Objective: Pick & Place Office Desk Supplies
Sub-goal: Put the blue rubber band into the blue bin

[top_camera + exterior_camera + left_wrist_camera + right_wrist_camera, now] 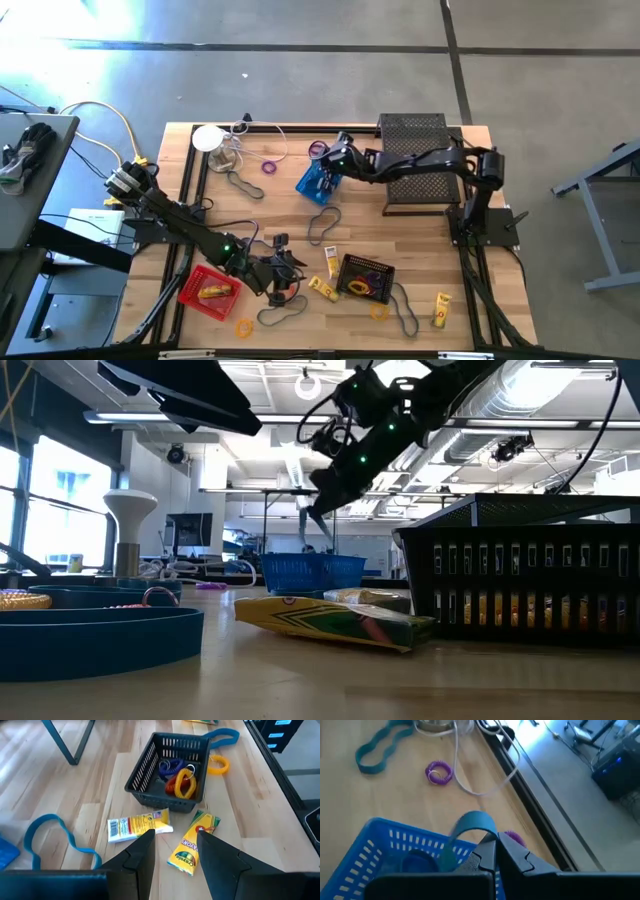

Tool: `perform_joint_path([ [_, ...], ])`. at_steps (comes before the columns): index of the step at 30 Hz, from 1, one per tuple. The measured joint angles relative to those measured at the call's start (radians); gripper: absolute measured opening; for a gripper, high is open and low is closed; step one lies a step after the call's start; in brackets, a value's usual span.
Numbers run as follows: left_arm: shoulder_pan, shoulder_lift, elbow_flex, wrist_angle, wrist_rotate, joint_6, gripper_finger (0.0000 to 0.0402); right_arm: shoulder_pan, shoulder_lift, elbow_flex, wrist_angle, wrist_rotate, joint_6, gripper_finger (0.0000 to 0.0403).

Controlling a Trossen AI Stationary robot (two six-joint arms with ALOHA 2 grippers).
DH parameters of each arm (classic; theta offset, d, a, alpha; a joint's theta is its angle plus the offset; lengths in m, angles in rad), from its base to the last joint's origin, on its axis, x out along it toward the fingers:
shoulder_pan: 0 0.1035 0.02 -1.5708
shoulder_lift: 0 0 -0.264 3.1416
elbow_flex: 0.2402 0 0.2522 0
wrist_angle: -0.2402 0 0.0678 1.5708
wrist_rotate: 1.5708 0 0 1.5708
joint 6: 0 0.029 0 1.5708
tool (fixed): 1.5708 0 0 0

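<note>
My right gripper (496, 851) hovers just above the blue basket (385, 855) at the table's far middle, shut on a teal band (472, 822). Near the front edge my left gripper (175, 842) stands open above a yellow crayon pack (194, 845), touching nothing. A white and yellow tube (140, 826) lies flat beside the pack. Beyond them stands the black basket (170, 767) with purple, orange and yellow coil rings inside. A red basket (210, 292) sits at the front left with a yellow item in it. My right gripper pinches the teal band between its two shut fingers, close to the top of the band's arch (482, 834). The fingers slant down from the table's right side. The band arches up from the fingers, and its lower part (447, 856) hangs slack inside the blue basket.
A large black mesh tray (415, 160) stands at the far right under my right arm. A white disc (208, 137) with cables sits at the far left. Purple rings (439, 772), band loops (325, 225), yellow tubes (441, 310) and yellow rings (244, 327) lie scattered on the wood.
</note>
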State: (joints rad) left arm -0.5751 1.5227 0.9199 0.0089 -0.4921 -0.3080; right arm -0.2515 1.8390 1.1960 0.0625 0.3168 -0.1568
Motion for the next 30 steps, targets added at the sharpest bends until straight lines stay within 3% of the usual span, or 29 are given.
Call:
perform_joint_path([
  [9,0.0,0.0,0.0,-0.003,0.0,0.0,0.0139,0.011,0.001,0.001,-0.127,0.009,0.011,0.0002],
  [21,0.004,0.0,0.0,-0.002,-0.001,0.019,0.0139,-0.006,0.001,0.001,-0.19,-0.207,0.135,0.0002],
  [30,0.004,0.0,0.0,-0.002,-0.002,0.053,0.0139,-0.056,0.066,0.004,-0.2,-0.243,0.218,0.0002],
])
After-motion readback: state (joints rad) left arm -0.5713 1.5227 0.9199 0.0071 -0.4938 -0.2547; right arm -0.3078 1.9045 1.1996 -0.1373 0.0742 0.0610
